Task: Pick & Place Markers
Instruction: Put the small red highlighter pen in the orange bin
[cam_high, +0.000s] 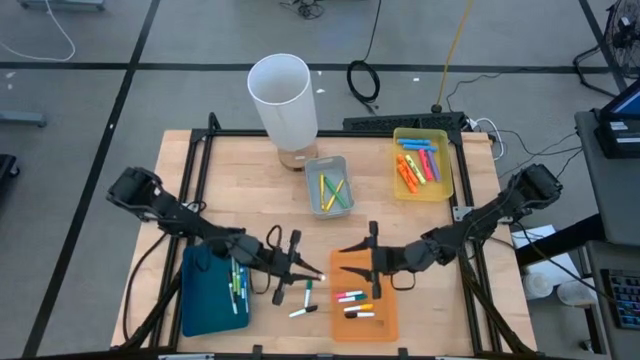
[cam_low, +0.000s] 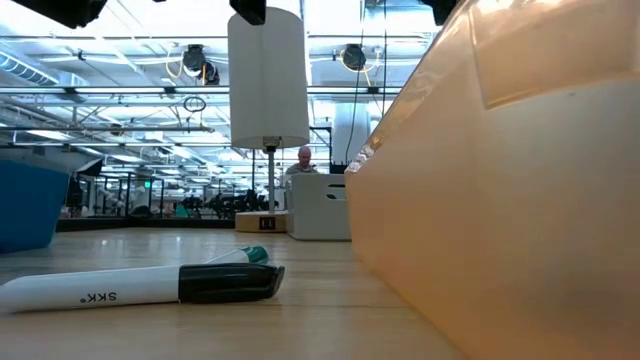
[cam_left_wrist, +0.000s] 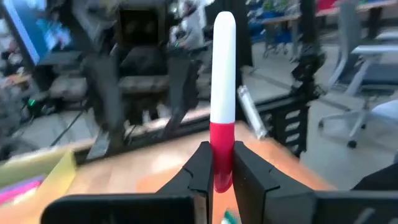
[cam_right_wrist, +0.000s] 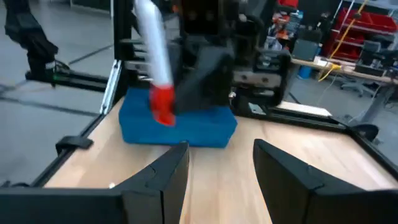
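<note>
holding a red-capped marker (cam_left_wrist: 222, 93) by its cap, the left gripper (cam_high: 312, 271) is clamped shut near the table's front edge. the marker's long axis points up, with the empty, open right gripper (cam_high: 352, 249) just opposite over the orange tray (cam_high: 385, 320).

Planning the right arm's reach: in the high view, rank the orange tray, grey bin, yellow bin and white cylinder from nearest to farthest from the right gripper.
From the right gripper, open, left of its arm:
1. orange tray, directly below it, near edge.
2. grey bin, toward table centre.
3. yellow bin, far right corner.
4. white cylinder, far edge, left of centre.
</note>
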